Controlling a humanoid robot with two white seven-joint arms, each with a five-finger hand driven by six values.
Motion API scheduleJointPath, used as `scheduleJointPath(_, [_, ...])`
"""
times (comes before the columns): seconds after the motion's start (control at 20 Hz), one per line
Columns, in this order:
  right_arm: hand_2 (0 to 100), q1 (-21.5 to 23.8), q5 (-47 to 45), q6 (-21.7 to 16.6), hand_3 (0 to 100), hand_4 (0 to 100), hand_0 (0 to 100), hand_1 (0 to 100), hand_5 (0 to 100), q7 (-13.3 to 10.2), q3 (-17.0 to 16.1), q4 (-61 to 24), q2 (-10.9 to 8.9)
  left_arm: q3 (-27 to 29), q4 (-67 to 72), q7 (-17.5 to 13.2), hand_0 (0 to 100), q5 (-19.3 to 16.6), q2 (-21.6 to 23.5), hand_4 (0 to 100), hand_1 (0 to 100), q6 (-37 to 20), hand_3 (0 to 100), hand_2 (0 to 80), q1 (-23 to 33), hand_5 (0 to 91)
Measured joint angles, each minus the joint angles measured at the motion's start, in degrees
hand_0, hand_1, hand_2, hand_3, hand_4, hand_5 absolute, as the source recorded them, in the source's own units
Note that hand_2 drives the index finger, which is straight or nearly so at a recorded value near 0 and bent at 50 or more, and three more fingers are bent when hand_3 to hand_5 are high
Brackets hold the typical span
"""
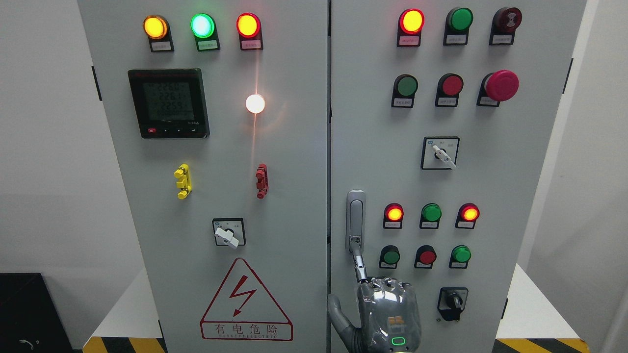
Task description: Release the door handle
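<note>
1. Warning sign [246, 302]: red-outlined triangle with a lightning bolt above a boxed line reading "有电危险", with smaller Latin print beneath too small to read. It stands on the left cabinet door [206, 196], left of the hand's [387, 314] fingers [361, 264] and about level with them.
2. Digital meter [169, 103]: three rows of digits, roughly "226.0", "226.1", "225.9", faint and uncertain; a small model mark at its lower right, unclear. It stands high above and left of the fingers.
3. Small label plates under the indicator lamps [411, 22] and push buttons [427, 256]: print present, illegible.
4. Selector switch plates [440, 153]: tiny markings, unreadable.
</note>
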Motion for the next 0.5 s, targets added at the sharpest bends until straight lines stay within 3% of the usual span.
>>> scheduleJointPath(0.5, [2,0.2,0.0,0.5,100,100,45,25,100,0.0,0.1,0.1,0.03,0.0,0.0,0.0,12,0.0,0.0,0,56,0.0,0,0.0,0.0,0.0])
